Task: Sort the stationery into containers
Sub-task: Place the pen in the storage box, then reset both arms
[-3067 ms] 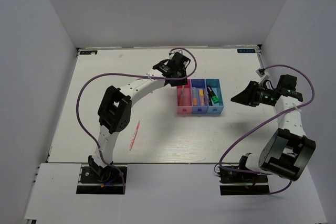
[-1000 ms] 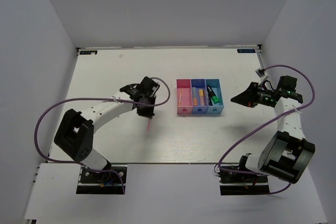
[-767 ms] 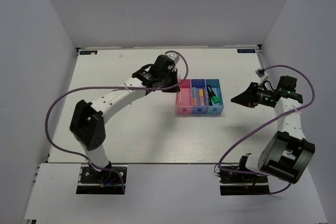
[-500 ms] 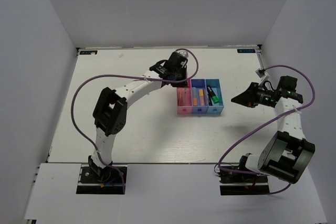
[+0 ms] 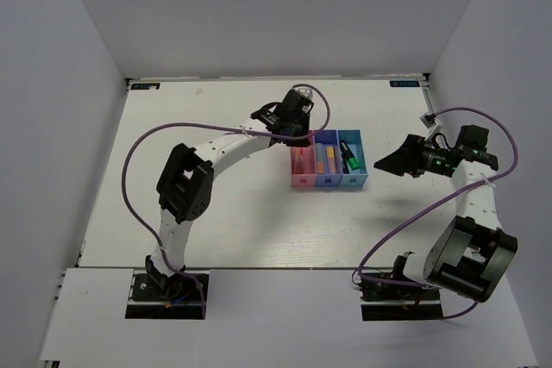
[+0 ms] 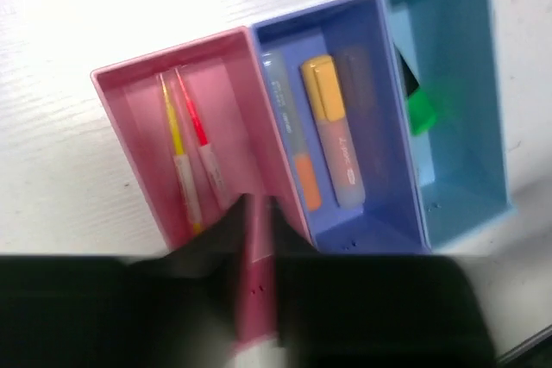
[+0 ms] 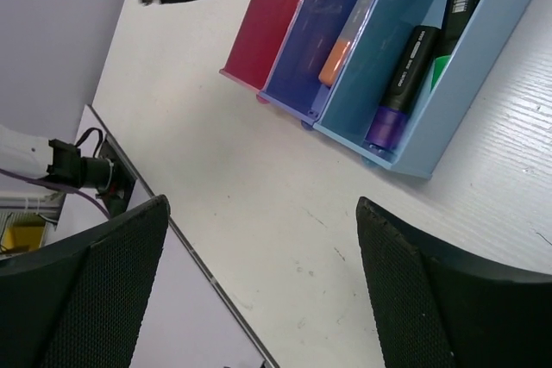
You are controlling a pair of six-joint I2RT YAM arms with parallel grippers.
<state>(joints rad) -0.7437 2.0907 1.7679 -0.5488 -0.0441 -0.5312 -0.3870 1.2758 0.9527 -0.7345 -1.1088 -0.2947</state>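
Three joined containers stand mid-table: pink bin [image 5: 302, 180], dark blue bin [image 5: 325, 180], light blue bin [image 5: 352, 180]. My left gripper [image 5: 295, 129] [image 6: 259, 213] hovers over the pink bin's [image 6: 116, 118] end, jaws nearly closed, holding nothing. A yellow pen [image 6: 177, 157] and a pink-red pen [image 6: 205, 157] lie inside the pink bin. An orange-pink highlighter [image 6: 332, 127] rests in the dark blue bin [image 6: 315, 8]. The green highlighter [image 7: 440, 71] and purple highlighter [image 7: 401, 84] lie in the light blue bin [image 7: 479, 84]. My right gripper [image 5: 384, 163] [image 7: 267, 299] stands wide open to the right of the bins.
The white table [image 5: 259, 221] ends in walls at the back and both sides. The left arm's purple cable [image 5: 138, 148] loops above the table's left half. The table's near edge [image 7: 172, 239] shows in the right wrist view.
My left arm carried the pink-red pen from the table to the pink bin and opened; the pen now lies inside. My right gripper's jaws have spread open.
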